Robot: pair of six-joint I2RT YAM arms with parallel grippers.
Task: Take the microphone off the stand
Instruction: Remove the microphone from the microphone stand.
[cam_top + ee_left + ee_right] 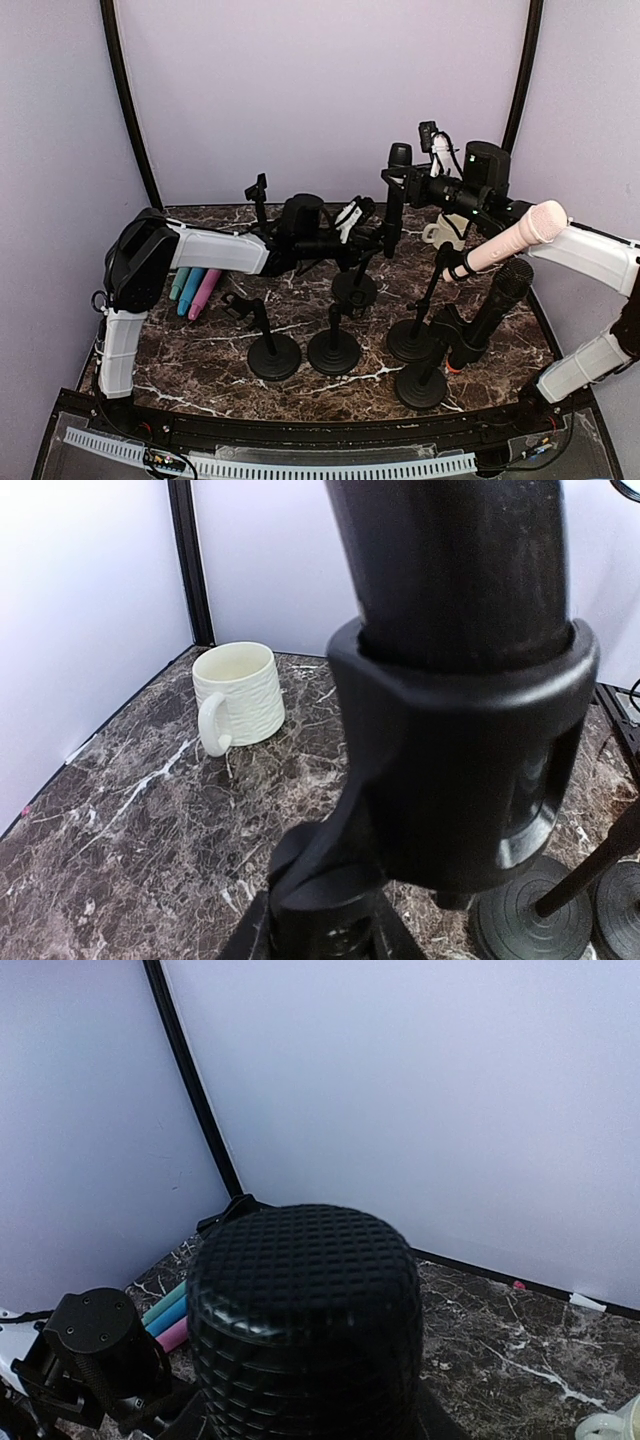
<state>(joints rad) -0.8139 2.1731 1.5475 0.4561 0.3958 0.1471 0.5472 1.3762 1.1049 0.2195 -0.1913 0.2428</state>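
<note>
Microphone (394,215) upright in clip (470,780) of stand (356,288), between both grippers. Right gripper (400,182) straddles body just under mesh head (305,1320) and looks clamped on it. Likely set there to draw microphone up out of clip. Left gripper (358,222) holds stand at clip joint, lower than right gripper, probably to steady stand against pull. Its fingers look closed on stand. Microphone black: smooth round body, rounded head with square grid pattern. Sits snug in clip, not yet free.
</note>
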